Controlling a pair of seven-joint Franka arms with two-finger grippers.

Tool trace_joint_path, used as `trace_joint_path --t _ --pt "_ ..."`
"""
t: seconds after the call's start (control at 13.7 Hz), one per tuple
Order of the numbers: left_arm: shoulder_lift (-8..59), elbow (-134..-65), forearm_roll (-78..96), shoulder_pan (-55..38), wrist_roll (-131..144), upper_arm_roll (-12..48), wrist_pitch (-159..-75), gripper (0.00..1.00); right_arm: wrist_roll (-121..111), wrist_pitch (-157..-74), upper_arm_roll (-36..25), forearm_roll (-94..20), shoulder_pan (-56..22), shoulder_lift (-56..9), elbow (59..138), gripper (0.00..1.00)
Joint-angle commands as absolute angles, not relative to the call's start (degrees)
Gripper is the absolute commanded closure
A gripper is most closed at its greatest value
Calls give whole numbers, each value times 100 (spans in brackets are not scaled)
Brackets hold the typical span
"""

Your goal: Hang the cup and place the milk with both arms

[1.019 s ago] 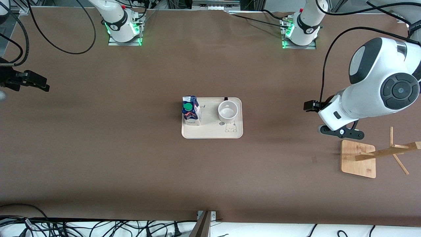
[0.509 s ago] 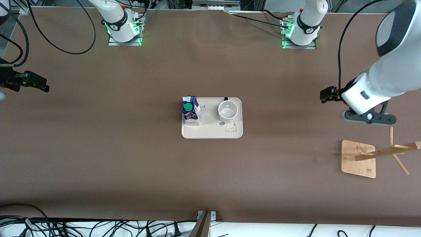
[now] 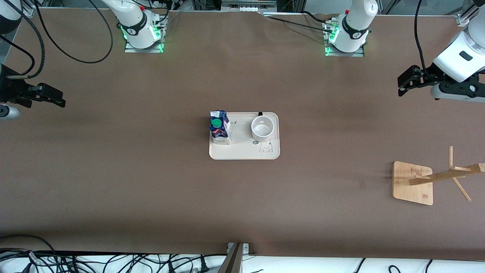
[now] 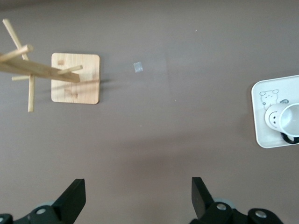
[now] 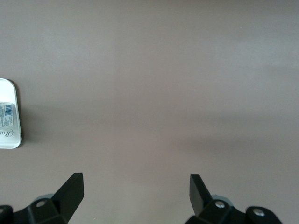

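The white cup point(image 3: 262, 127) stands on a cream tray point(image 3: 244, 151) at the table's middle, its black handle pointing toward the robot bases; it also shows in the left wrist view point(image 4: 286, 119). The milk point(image 3: 219, 127) stands on the same tray at the end toward the right arm; the right wrist view shows only its edge point(image 5: 6, 120). My left gripper point(image 3: 407, 80) is open and empty over bare table at the left arm's end point(image 4: 138, 196). My right gripper point(image 3: 49, 95) is open and empty over bare table at the right arm's end point(image 5: 135, 191).
A wooden cup rack point(image 3: 435, 178) with a square base and slanted pegs stands at the left arm's end, nearer to the front camera than the tray; it also shows in the left wrist view point(image 4: 74, 78). Cables lie along the table's front edge.
My left arm has risen and swung away from over the rack toward the robot bases. My right gripper has shifted slightly toward the table's middle. The cup and the milk have not moved.
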State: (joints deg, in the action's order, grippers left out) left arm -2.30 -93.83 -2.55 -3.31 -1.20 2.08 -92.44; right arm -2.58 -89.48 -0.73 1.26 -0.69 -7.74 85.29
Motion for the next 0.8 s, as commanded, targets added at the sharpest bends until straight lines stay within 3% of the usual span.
trace_joint_path --t 0.0,0.36,0.73 --pt "-414 -9677 -176 -694 -202 -245 -9361 0 -229 -8991 -70 -87 -114 -852 8446 0" --pt "-360 -9606 -185 -677 -184 -246 -9211 0 -237 -9201 -62 -571 -184 -1019 8446 0" --pt "-352 -9606 -167 -677 -132 -246 -9176 0 1497 -9587 -62 -422 -1001 -1151 8446 0"
